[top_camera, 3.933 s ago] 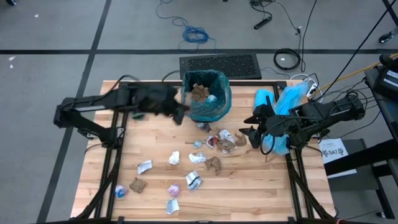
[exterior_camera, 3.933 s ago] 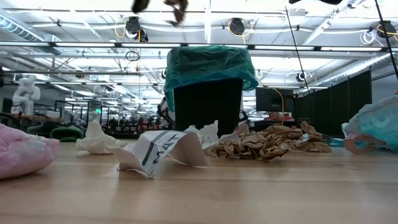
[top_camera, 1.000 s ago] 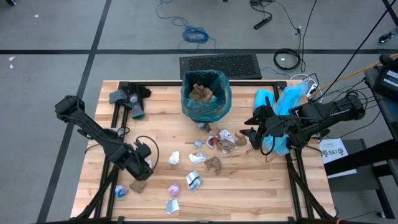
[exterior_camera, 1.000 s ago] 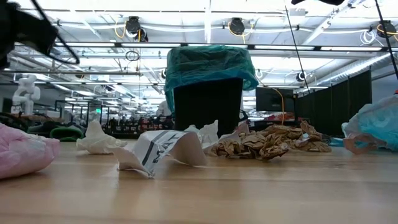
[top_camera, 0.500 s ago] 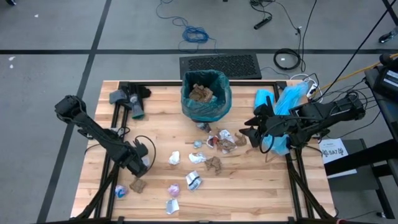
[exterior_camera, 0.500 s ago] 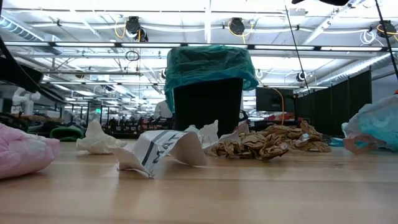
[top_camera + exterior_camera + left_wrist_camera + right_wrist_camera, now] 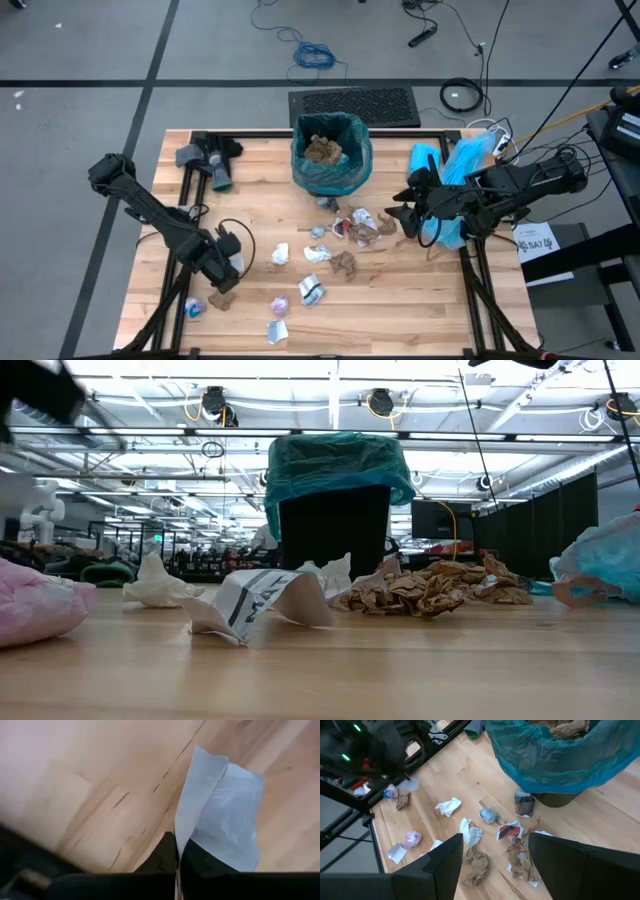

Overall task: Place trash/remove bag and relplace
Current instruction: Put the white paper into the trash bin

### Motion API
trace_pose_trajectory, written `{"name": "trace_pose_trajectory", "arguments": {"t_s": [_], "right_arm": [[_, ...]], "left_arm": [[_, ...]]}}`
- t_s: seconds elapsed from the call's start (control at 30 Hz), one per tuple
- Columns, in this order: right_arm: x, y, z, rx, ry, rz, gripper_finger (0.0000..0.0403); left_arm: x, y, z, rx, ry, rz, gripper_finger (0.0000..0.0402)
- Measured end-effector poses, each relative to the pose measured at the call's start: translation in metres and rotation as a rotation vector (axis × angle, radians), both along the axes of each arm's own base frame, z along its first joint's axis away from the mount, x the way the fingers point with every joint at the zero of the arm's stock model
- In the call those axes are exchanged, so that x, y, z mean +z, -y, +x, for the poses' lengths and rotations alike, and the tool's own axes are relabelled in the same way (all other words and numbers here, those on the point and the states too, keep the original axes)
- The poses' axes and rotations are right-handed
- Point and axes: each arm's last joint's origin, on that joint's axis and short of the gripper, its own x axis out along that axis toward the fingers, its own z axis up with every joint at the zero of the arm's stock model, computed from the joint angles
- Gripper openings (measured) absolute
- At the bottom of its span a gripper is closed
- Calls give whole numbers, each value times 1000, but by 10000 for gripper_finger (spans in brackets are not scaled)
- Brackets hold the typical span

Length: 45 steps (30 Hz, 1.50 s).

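Two dark arms work a pale butcher-block table (image 7: 400, 300) strewn with trash (image 7: 340, 240): crumpled brown paper wads, white wrappers, and small blue and purple scraps scattered across the planks in front of the bin. At the table's near left, the left gripper (image 7: 228, 268) hangs low over the wood with its fingers (image 7: 167, 855) pressed together on a thin, pale, creased wrapper (image 7: 220, 815), whose flat sheet fans out past the fingertips in the left wrist view. A brown wad (image 7: 220, 299) lies just beside that gripper. The bag (image 7: 335, 165), a dark teal, translucent, crinkly liner, is draped over the rim of the black square bin (image 7: 334, 530) at the table's far middle, with brown paper already heaped inside. The right gripper (image 7: 400, 210) hovers at the right side of the table, fingers spread wide and holding nothing, just in front of a paler sky-blue plastic bag (image 7: 455, 165).
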Motion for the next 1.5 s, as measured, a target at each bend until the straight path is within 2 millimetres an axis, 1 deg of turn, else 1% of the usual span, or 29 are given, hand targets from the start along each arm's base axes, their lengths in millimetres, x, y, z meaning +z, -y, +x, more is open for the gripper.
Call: {"name": "trace_pose_trajectory", "arguments": {"t_s": [0.1,0.17,0.3,0.4,0.57,0.67,0.77,0.87,1.0,1.13,1.27,1.4,1.5], "right_arm": [[0,0,0,19,-7,-23,217],[0,0,0,24,-9,-29,217],[0,0,0,36,-13,-44,217],[0,0,0,37,-13,-45,217],[0,0,0,37,-13,-45,217],[0,0,0,37,-14,-45,217],[0,0,0,38,-14,-45,217],[0,0,0,37,-14,-44,217],[0,0,0,37,-13,-43,217],[1,0,1,36,0,-37,217],[3,-1,2,36,24,-29,217],[4,-1,4,35,46,-22,217],[4,-1,4,35,45,-22,217]], "left_arm": [[35,1,3,5,10,2,2],[61,2,7,16,49,-26,2],[112,-1,15,53,223,-50,1],[145,-7,19,75,354,-65,1],[186,-24,24,103,517,-70,1],[202,-38,27,116,599,-11,0],[209,-58,36,132,639,63,0],[208,-81,53,131,651,129,0],[206,-114,84,60,703,188,0],[204,-157,115,59,804,235,0],[193,-198,142,54,869,191,0],[172,-237,162,105,855,175,0],[156,-262,174,155,844,192,0]]}}
